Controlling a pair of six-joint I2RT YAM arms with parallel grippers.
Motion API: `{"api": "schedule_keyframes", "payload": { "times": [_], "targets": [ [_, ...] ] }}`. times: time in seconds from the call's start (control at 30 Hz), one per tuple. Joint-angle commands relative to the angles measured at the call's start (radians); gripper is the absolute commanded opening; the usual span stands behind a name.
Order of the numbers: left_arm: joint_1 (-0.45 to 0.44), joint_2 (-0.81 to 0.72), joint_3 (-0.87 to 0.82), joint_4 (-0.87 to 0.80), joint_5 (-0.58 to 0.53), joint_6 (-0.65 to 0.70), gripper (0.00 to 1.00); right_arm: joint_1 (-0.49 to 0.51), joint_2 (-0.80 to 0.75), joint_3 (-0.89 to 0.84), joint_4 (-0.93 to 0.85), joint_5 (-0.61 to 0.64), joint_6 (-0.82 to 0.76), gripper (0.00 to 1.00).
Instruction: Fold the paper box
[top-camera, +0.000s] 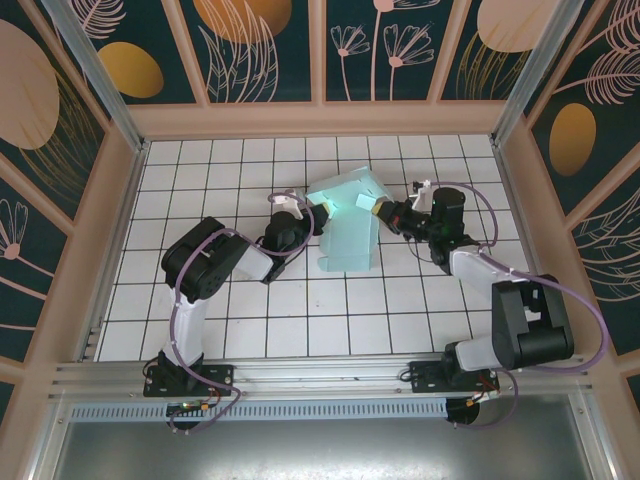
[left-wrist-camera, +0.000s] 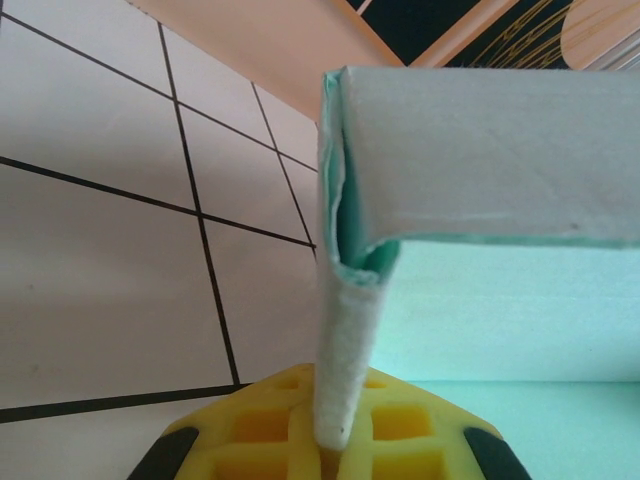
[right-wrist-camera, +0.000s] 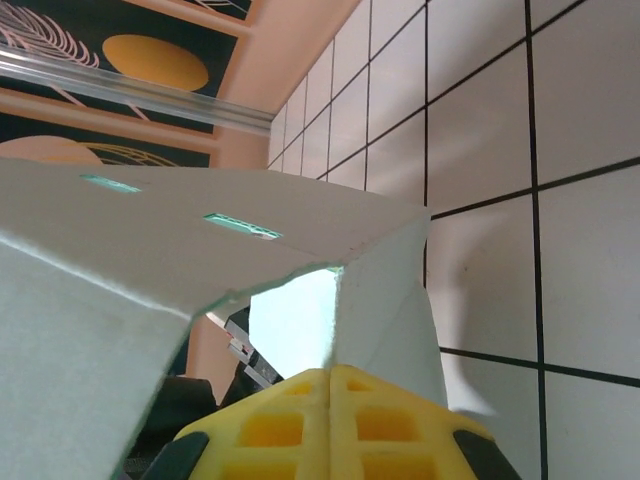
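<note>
The paper box (top-camera: 349, 228) stands half-folded at mid-desk (top-camera: 250, 325), between both arms. The left pincer (left-wrist-camera: 335, 440) clamps one upright wall edge; the right pincer (right-wrist-camera: 330, 395) is closed on a flap (yellow pads (right-wrist-camera: 270, 430) pressed together).

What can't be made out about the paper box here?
Top view: paper box edges where the jaws grip, covered by left gripper and right gripper.
Left wrist: box's right side, cut off by frame edge.
Right wrist: box interior, mostly hidden behind its own panel.
</note>
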Motion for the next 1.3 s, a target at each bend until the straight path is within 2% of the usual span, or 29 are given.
{"api": "schedule_keyframes", "payload": {
  "times": [0.0,0.07,0.1,0.33,0.7,0.83,1.03,1.27],
  "targets": [
    [0.001,-0.034,0.005,0.007,-0.004,0.037,0.0,0.001,0.012,0.032,-0.023,0.016,-0.012,0.04],
    [0.002,-0.035,0.006,0.003,-0.005,0.045,0.0,0.002,0.009,0.03,-0.023,0.025,-0.011,0.17],
    [0.002,-0.035,0.006,0.001,-0.004,0.045,0.0,0.001,0.007,0.03,-0.02,0.029,-0.009,0.2],
    [0.002,-0.028,0.007,0.01,0.014,0.046,0.0,0.001,0.031,0.037,0.018,0.015,0.015,0.26],
    [0.001,-0.011,0.018,0.002,0.016,0.026,0.0,-0.023,-0.009,-0.051,0.237,-0.042,0.088,0.39],
    [0.001,-0.003,0.024,0.004,0.027,0.024,0.0,-0.033,-0.028,-0.069,0.254,-0.039,0.098,0.41],
    [0.001,0.0,0.021,0.022,0.036,0.033,0.0,-0.02,0.029,-0.017,0.232,-0.058,0.103,0.41],
    [0.002,-0.001,0.024,0.026,0.044,0.02,0.0,-0.009,0.089,-0.001,0.194,-0.036,0.108,0.36]
  ]
}}
